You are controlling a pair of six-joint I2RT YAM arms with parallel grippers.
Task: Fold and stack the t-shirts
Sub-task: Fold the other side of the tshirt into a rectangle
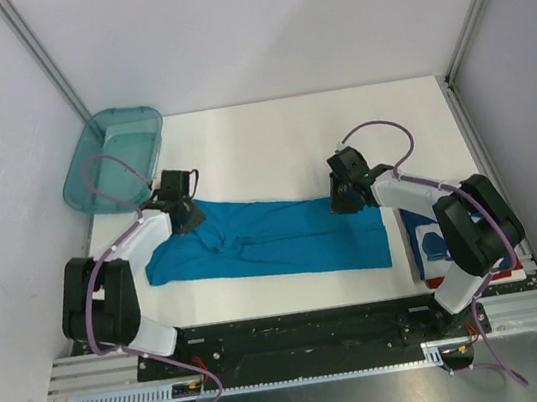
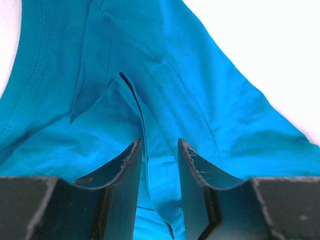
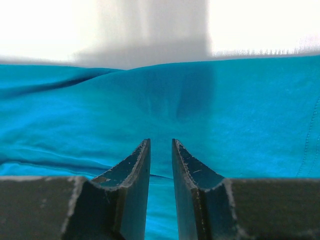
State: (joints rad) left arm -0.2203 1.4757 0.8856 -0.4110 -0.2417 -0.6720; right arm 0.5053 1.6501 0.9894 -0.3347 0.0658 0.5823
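Two t-shirts, one bin and two arms on the white counter (image 1: pixel 269 135), that's the whole count.

Far left, at the back corner, sits the translucent teal bin (image 1: pixel 112 156). It's well apart from the cloth and not in anyone's way.

Next over, the left tool (image 1: pixel 185 222) is down on the left end of the teal-blue t-shirt (image 1: pixel 285 241). In the wrist view its jaws stand apart with a raised crease of the fabric running up between them, and nothing looks pinched.

The teal-blue shirt lies flattish across the middle of the counter. Its long axis runs left to right, sloping a bit toward the near edge on the right. The left end is bunched and wrinkled and the right end finishes in a straight edge. Can't make out the collar, so no call on which way it points.

The right tool (image 1: pixel 344 202) sits at the far edge of that shirt, near its right end. There's only a thin gap between its jaws, with blue cloth behind it, and I honestly can't tell if it's gripping any.

Far right, just beside the teal one, is the folded dark blue t-shirt (image 1: pixel 424 238) with white print and a red edge. The right arm mostly covers it.
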